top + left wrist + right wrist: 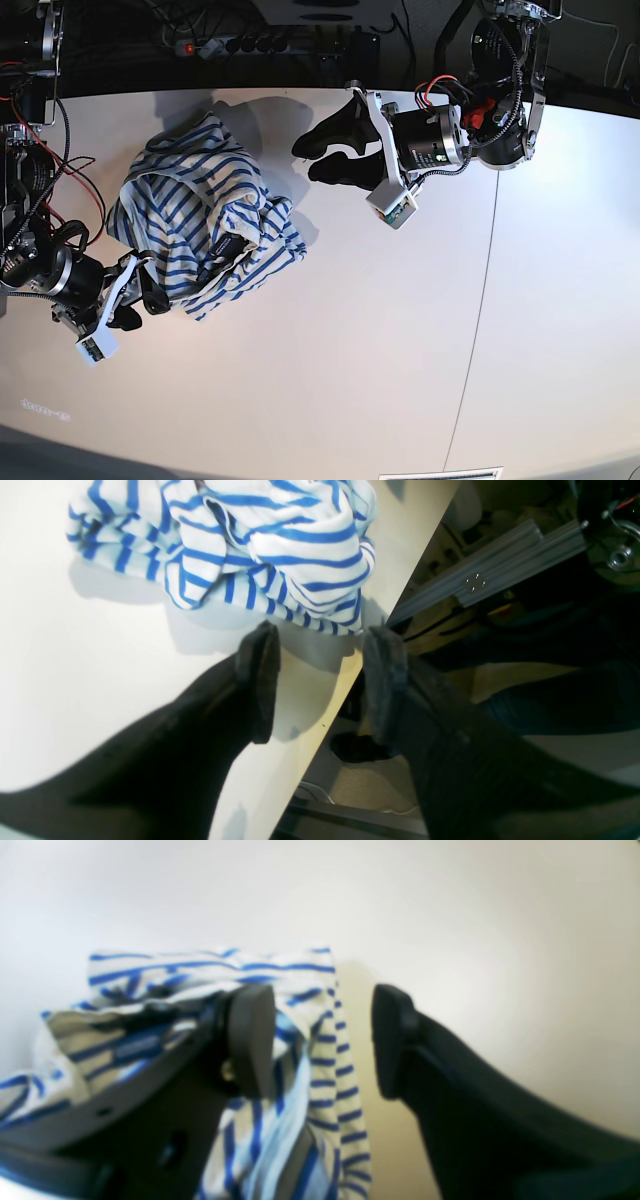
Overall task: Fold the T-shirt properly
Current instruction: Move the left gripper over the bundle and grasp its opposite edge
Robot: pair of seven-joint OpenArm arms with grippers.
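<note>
The T-shirt (200, 225), white with blue stripes, lies crumpled in a heap on the left part of the white table (400, 350). My left gripper (308, 158) hovers open just right of the heap near the table's back edge. In the left wrist view the T-shirt (250, 545) lies beyond the left gripper (320, 680), whose jaws hold nothing. My right gripper (150, 290) stands open at the heap's front left edge. In the right wrist view the right gripper (322, 1040) has one finger over the T-shirt (320, 1005), and a striped edge runs through the gap between the parted jaws.
A power strip (270, 45) and cables lie behind the table's back edge. The left wrist view shows the table's edge (345, 675) with an aluminium frame (500, 560) beyond it. A seam (488, 270) runs across the tabletop on the right.
</note>
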